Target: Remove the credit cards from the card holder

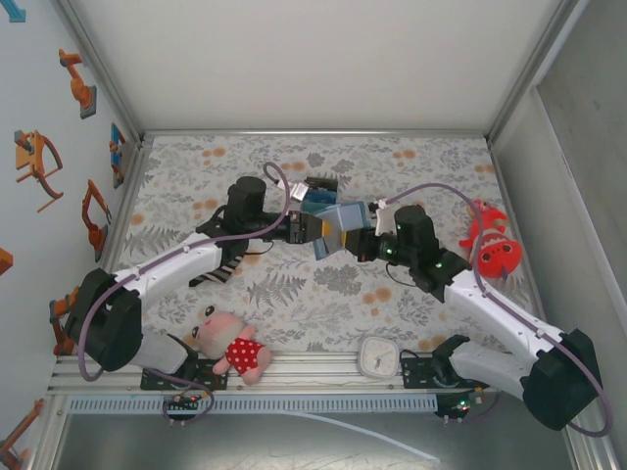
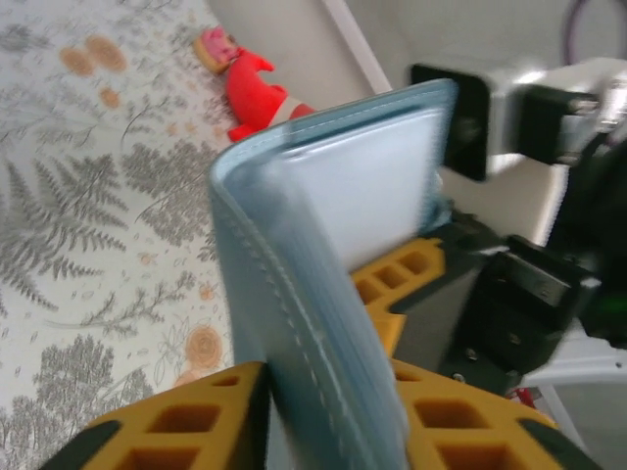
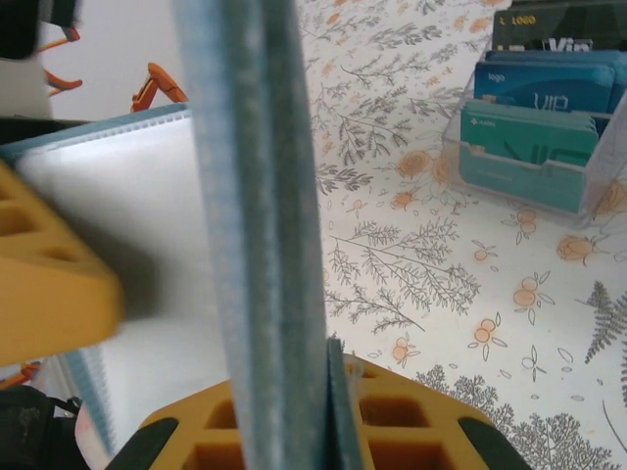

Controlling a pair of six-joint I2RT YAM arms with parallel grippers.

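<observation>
Steel-blue card holder [image 2: 362,186] held above the floral tabletop [image 3: 431,274], pinched between left hand [image 1: 312,230] and right hand [image 1: 359,237], credit cards [image 3: 534,88] printed "logo" and "VIP" standing in a clear rack [image 3: 600,176] nearby, white walls [image 1: 294,59] around

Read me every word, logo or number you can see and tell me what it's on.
"LOGO", "VIP": black card at the back of the clear stand.
"logo", "VIP": blue card in front of it.
Teal card at the front: small print, too blurred to read.
Blue wallet: no text visible.
</observation>
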